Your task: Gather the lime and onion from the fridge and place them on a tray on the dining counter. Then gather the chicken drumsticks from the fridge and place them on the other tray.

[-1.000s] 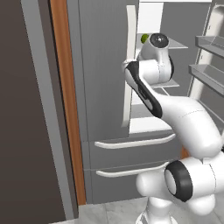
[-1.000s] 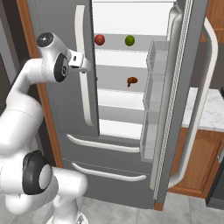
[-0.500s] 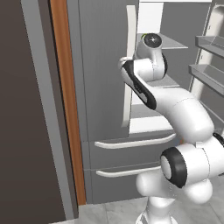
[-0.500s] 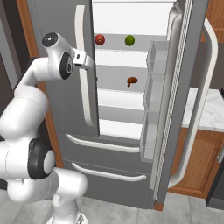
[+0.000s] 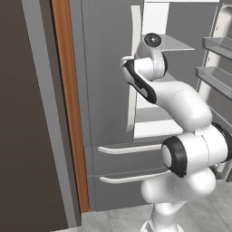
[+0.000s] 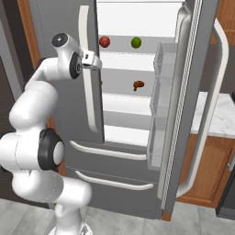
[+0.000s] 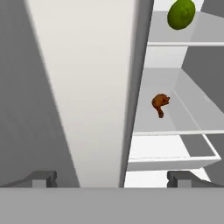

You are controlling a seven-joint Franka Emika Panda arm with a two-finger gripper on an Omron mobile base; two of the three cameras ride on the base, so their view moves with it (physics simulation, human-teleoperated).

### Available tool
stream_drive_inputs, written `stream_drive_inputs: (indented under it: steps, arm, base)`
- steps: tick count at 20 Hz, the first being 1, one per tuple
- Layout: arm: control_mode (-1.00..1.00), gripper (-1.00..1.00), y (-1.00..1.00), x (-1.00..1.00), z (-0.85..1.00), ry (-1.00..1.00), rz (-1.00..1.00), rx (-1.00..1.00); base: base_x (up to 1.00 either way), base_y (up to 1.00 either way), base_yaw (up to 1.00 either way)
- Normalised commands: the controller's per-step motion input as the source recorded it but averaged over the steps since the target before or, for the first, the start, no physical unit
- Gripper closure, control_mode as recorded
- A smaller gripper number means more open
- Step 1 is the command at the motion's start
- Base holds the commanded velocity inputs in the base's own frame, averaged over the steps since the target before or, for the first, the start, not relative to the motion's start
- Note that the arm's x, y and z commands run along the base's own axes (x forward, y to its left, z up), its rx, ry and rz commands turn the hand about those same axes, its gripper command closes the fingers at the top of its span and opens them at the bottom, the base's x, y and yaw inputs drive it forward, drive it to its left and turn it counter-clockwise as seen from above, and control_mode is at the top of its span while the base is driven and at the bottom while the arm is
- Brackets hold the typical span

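Fridge [image 6: 133, 151] right door open. Onion [image 6: 104, 41] and lime [image 6: 136, 42] on top shelf, drumstick [image 6: 138, 85] below. Gripper [image 7: 112, 177] fingers spread wide, empty, straddling left door handle [image 6: 89, 73].

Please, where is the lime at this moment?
The lime sits on the top shelf inside the open fridge, to the right of the onion in the right base view, one shelf above the chicken drumstick.

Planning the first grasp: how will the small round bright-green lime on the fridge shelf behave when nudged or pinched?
The small round bright-green lime will probably roll if nudged, sitting loose on a flat white shelf. Its smooth curved skin may slip from an off-centre pinch.
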Motion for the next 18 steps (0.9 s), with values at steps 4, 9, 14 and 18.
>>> stream_drive_inputs:
  steps: [4, 9, 14, 18]
  arm:
    - [-1.0, -1.0, 0.0, 0.43, 0.0, 0.0, 0.0, 0.0]
    - [-1.0, -1.0, 0.0, 0.42, 0.0, 0.0, 0.0, 0.0]
    - [-1.0, -1.0, 0.0, 0.39, 0.0, 0.0, 0.0, 0.0]
    - [-1.0, 1.0, 0.04, 0.37, -0.01, 0.0, 0.0, 0.0]
  base:
    - [0.0, 0.0, 0.0]
    - [0.0, 0.0, 0.0]
    - [0.0, 0.0, 0.0]
    - [0.0, 0.0, 0.0]
